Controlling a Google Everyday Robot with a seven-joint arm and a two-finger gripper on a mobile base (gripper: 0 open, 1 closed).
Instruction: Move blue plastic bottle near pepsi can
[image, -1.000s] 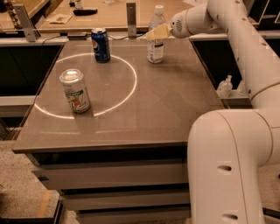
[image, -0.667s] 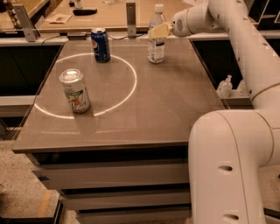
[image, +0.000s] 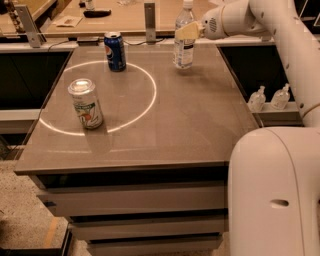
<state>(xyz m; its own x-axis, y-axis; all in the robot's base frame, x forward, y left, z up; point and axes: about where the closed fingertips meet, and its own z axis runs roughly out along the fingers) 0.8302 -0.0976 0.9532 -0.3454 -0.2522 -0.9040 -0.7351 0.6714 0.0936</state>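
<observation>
At the right edge, the robot's bulky white body (image: 272, 190) fills the foreground, and its white arm (image: 285, 30) reaches up and bends left over the far side of the wide brown counter (image: 190, 120). A thin bright ring of light (image: 154, 92) lies on the left half of the counter. The tall clear plastic water bottle with a white cap and pale label (image: 183, 52) stands upright near the far edge, outside the ring, to its right. I cannot tell whether its base touches the counter. A white-silver can with green and red print (image: 86, 104) stands upright inside the ring, at the left. The dark blue pepsi can with a silver top (image: 115, 51) stands on the far arc of the ring, well apart from the bottle and to its left. The pale yellow-tipped hand (image: 186, 32) is clamped on the bottle's upper part, just below the neck. Two small clear bottles (image: 257, 98) stand on a ledge beyond the counter's right edge.
</observation>
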